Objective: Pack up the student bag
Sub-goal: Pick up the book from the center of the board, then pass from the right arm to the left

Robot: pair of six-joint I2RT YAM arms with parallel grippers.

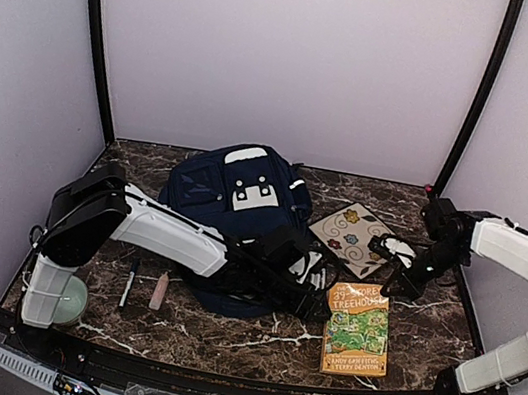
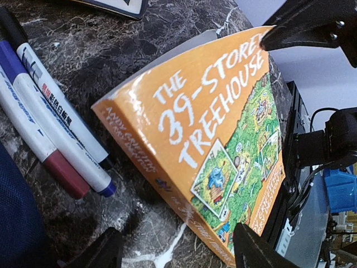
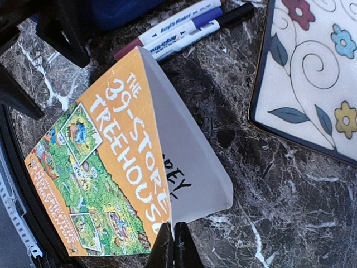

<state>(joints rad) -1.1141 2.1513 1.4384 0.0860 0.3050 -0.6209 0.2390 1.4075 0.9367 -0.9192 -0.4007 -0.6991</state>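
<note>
Marble table, student bag beside left pincer

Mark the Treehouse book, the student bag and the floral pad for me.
Treehouse book [image 1: 356, 332]: top view, middle of its cover.
student bag [image 1: 205, 196]: top view, navy fabric left of the white patch.
floral pad [image 1: 352, 237]: top view, middle of its cream cover.

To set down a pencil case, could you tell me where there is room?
The table is bare along the near edge between the pink stick and the book, and left of the backpack. Crowded between backpack, book, floral pad.
</note>
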